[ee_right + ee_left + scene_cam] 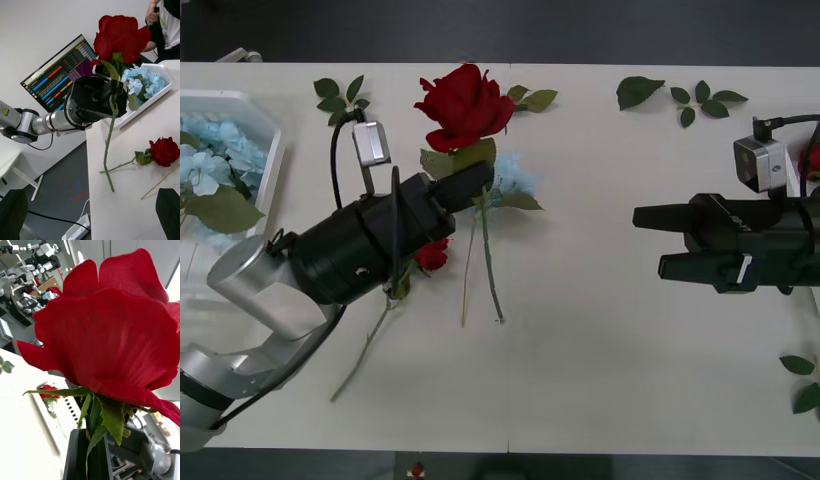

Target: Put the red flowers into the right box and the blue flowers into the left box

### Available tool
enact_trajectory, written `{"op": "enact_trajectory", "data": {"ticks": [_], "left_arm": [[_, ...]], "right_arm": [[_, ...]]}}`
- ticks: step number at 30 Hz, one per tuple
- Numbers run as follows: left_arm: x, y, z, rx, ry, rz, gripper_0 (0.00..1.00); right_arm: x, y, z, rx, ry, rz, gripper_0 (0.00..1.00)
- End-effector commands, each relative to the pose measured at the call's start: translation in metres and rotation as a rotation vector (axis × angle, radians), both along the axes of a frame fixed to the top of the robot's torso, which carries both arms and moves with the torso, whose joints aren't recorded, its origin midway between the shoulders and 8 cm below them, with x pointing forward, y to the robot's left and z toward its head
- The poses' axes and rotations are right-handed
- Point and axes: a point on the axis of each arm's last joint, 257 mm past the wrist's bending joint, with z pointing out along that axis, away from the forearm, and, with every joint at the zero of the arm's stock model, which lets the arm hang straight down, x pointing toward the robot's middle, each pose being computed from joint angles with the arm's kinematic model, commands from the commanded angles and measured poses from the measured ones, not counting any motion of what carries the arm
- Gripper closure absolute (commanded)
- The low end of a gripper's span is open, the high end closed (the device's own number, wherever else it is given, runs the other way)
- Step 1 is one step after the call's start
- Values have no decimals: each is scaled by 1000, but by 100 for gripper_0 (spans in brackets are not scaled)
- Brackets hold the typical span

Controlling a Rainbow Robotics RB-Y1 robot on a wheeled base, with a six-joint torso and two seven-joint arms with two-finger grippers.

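My left gripper is shut on the stem of a red flower, lifted above the table's middle; its bloom stands just above the shut fingers. The stem's tip hangs clear above the tabletop. A second red flower lies on the table under the left arm. One blue flower lies beside the held stem. The left box at far left holds several blue flowers. My right gripper hovers open at the right. The right box holds a red flower.
Loose green leaf sprigs lie at the back left, back right and front right. Long stems trail toward the front of the white table. A monitor stands beyond the table's left end.
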Motion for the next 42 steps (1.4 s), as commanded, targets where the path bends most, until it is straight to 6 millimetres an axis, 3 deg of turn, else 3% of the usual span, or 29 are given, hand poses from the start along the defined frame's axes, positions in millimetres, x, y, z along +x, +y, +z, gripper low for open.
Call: {"op": "enact_trajectory", "data": {"ticks": [1,8,19,42], "left_arm": [[-15,-36,29,-37,-53,-58,100],[-15,-59,39,-60,-69,-52,100],[-4,-85,78,-127,-96,-14,100],[3,-93,91,-152,-93,16,100]], "right_arm": [[-9,15,9,16,-3,38,0],[-7,22,5,6,-4,33,0],[-3,39,8,9,19,25,0],[25,74,17,25,-4,-36,0]]}}
